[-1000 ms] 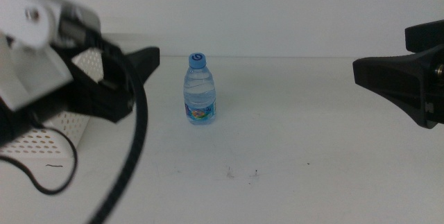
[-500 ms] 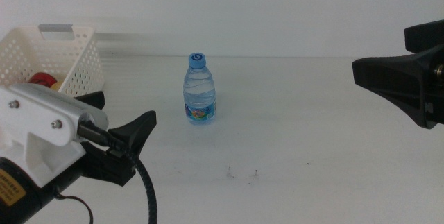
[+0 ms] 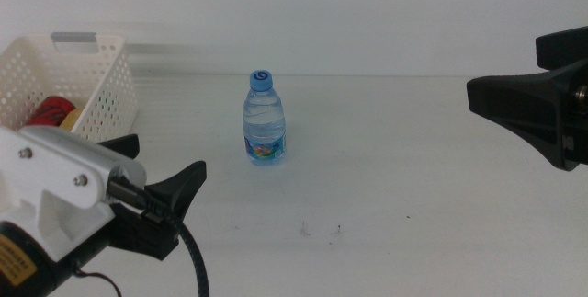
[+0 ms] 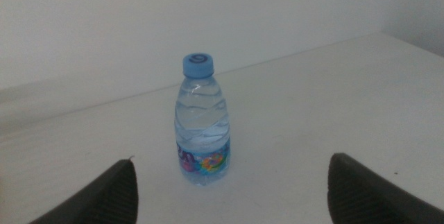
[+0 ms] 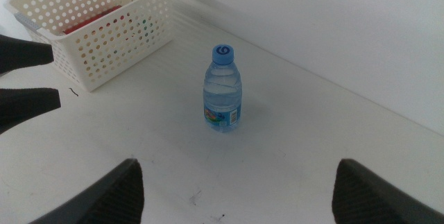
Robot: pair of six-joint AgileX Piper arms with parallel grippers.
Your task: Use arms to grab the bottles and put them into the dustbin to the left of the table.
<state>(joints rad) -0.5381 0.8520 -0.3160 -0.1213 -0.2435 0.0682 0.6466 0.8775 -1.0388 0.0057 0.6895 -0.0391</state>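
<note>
A water bottle (image 3: 264, 119) stands upright on the worktop (image 3: 395, 177), near its middle. The dustbin (image 3: 87, 85) sits at the far left, with a can (image 3: 50, 110) inside. The left pincer (image 3: 156, 182) is near left of the bottle, apart from it; the right pincer (image 3: 524, 113) is well to its right.

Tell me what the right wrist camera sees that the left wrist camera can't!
Only the right wrist view shows the dustbin, something red inside it, and the left pincer beside it. The left wrist view shows nothing extra, just a closer look at the bottle's label. Both show the blue-capped bottle standing upright on the table, with each camera's own pincer open; the right pincer is far from the bottle.
</note>
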